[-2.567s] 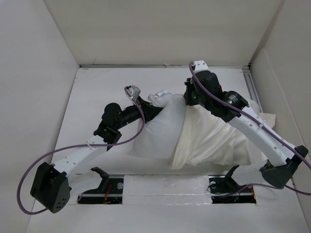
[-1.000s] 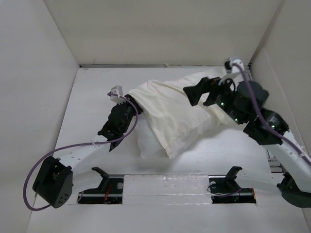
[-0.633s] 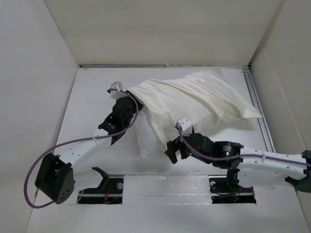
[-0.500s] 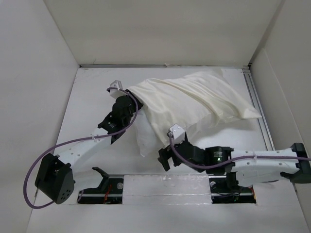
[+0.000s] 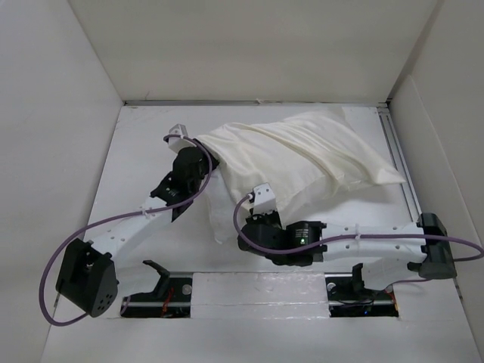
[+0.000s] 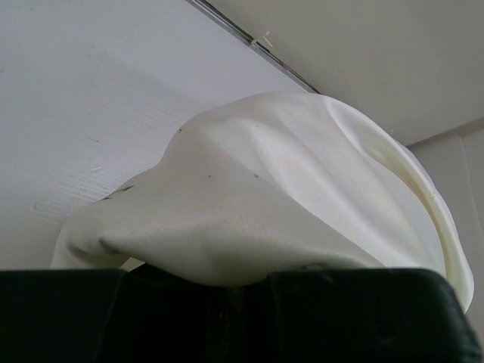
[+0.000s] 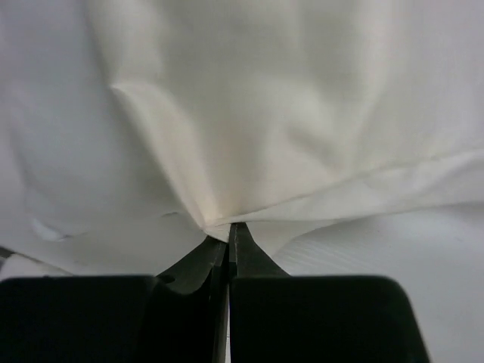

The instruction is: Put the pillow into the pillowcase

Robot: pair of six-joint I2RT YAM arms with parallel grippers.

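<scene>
Now pinching cloth with the right gripper (image 7: pixel 228 240): jaws pressed flat together in the right wrist view, with folds running into the tips at the near hem of the pillowcase (image 5: pixel 302 155), or so judged, since hard to separate there from the whiter pillow (image 5: pixel 218 219). Lying across the middle of the table (image 5: pixel 144 151), long axis from near-left to far-right, with the pillowcase drawn over most of the length and only the near-left end of the pillow bare. Gripped also at the far-left corner of the opening by the left gripper (image 5: pixel 199 156); jaws hidden under the draped cloth in the left wrist view, but judged clamped on the pillowcase, as the cloth rising straight out of them suggests. Standing just right of the bare end with the right gripper, so nearer to it than the left gripper, and with the uncovered part to the left and slightly near of the tips. Needs therefore, by this reading, a pull of the hem toward near-left, along the long axis, against the hold at the far-left corner. Compared with half a second ago: swung further left and in under the near edge, then snapped from wide open to shut; no change in the left hold, nor in the lie of pillow and pillowcase. Compared with a second ago: brought down from the far-right end, where hovering open above the pillowcase.
</scene>
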